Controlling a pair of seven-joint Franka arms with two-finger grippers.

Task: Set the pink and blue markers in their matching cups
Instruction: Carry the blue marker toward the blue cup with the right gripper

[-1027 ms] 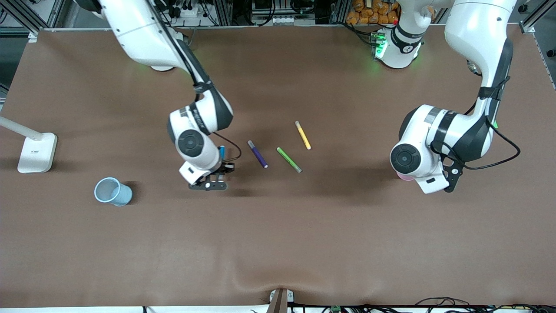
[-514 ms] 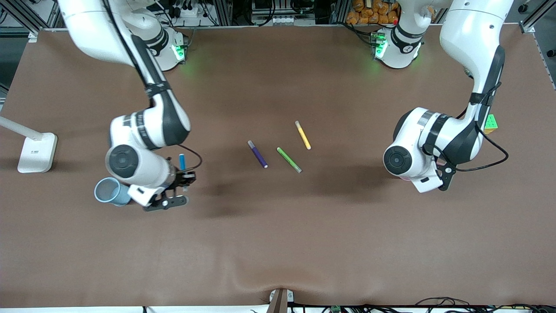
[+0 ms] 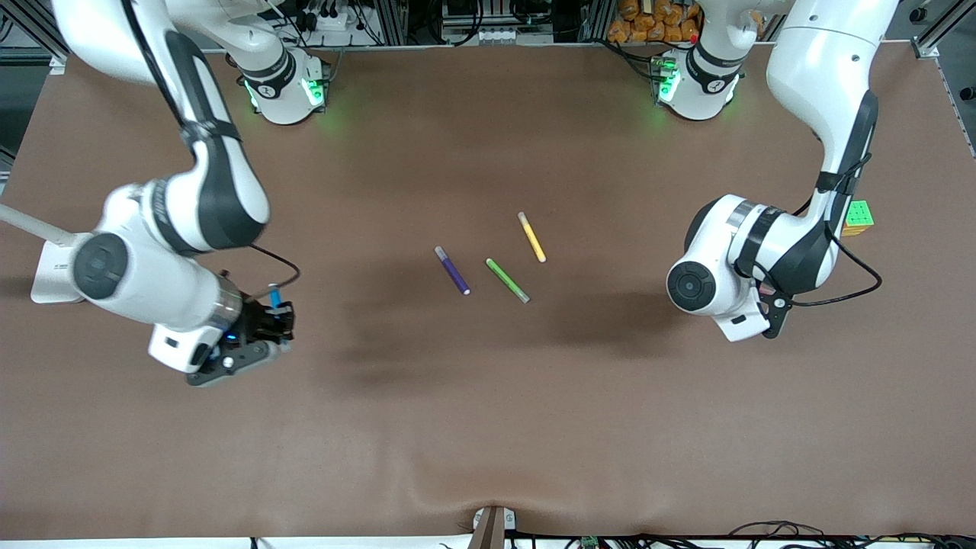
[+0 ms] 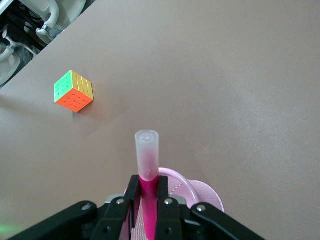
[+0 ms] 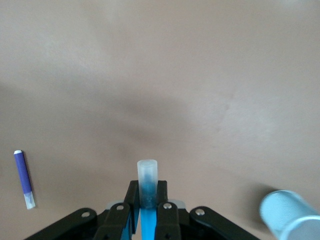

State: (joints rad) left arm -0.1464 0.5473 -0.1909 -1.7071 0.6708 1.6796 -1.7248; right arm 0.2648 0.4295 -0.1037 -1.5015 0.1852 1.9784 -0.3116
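The right gripper [image 3: 274,316] hangs over the right arm's end of the table [image 3: 488,427], its 2 fingers [image 5: 131,205] pressed onto the blue marker [image 5: 147,187], which stands up between them with its greyish cap clear of the tips. In the right wrist view the pale blue cup [image 5: 290,214] sits on the brown surface just beside this claw, apart from it, with its rim cut by the picture's edge. From the front camera the cup is hidden under the right arm. The dark purple pen [image 3: 452,270] lies flat on the table, well away from the right claw toward the middle. Next to it lie the green pen [image 3: 508,280] and the yellow pen [image 3: 531,237], the 3 spread apart and none touching.

Over the left arm's end of the table, the left gripper [image 4: 148,200] pinches the pink marker [image 4: 147,170] the same way, the shaft clamped between both pads and the pale cap poking out past them. Directly under this claw sits the pale pink cup [image 4: 200,192], its round rim showing beside the marker's shaft. Whether the marker's lower end is inside the rim I cannot tell. A multicoloured puzzle cube [image 4: 73,91] rests on the table well apart from the left claw, near the edge.

A white lamp base [image 3: 49,274] stands by the right arm's elbow.
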